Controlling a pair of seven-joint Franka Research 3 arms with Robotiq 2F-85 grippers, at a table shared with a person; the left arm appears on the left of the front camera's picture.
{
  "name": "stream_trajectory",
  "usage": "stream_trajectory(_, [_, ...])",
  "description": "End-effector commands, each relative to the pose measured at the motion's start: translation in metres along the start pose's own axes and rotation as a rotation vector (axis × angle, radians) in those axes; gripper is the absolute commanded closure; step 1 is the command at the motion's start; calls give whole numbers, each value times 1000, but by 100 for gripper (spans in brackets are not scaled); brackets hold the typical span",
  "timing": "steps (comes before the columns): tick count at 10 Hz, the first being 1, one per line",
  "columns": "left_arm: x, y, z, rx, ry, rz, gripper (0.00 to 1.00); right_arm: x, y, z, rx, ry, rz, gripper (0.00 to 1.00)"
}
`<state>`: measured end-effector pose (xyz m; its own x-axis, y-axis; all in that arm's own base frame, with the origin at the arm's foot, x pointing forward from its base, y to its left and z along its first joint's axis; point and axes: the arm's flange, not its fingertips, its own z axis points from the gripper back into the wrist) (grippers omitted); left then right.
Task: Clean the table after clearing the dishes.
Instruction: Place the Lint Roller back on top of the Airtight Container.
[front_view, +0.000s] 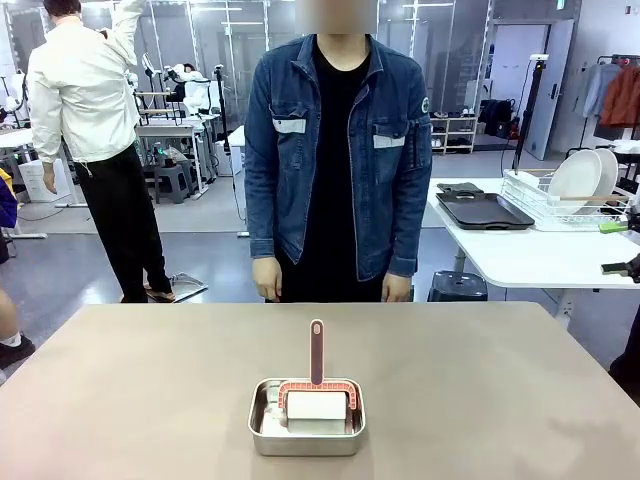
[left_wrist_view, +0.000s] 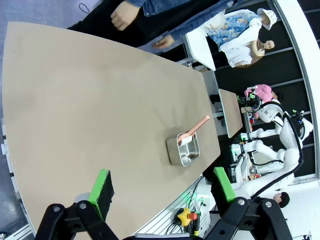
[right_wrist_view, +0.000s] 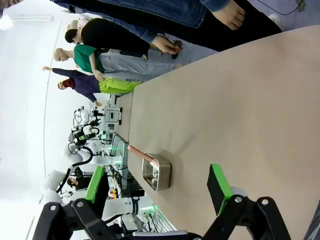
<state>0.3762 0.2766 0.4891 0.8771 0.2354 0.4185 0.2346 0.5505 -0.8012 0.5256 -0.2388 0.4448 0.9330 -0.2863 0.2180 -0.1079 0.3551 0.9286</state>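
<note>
Stretching brownish and bare, the worktop carries a small steel tin near its near edge, centre, with a pink-handled roller resting in it. Both the left tool and right tool hover wide, holding nothing. A person stands at the far side.

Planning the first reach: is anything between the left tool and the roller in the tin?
Nothing visible: bare brownish-taupe table lies between the open left tool and the pink-handled roller in the rectangular steel tin.
</note>
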Motion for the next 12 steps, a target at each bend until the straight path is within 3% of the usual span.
stream_trajectory(1, [-2, -5, 4, 2, 9, 12, 0, 0, 3, -5, 5, 11, 3, 0])
stream_trajectory(12, [-2, -5, 4, 2, 9, 12, 0, 0, 3, -5, 5, 11, 3, 0])
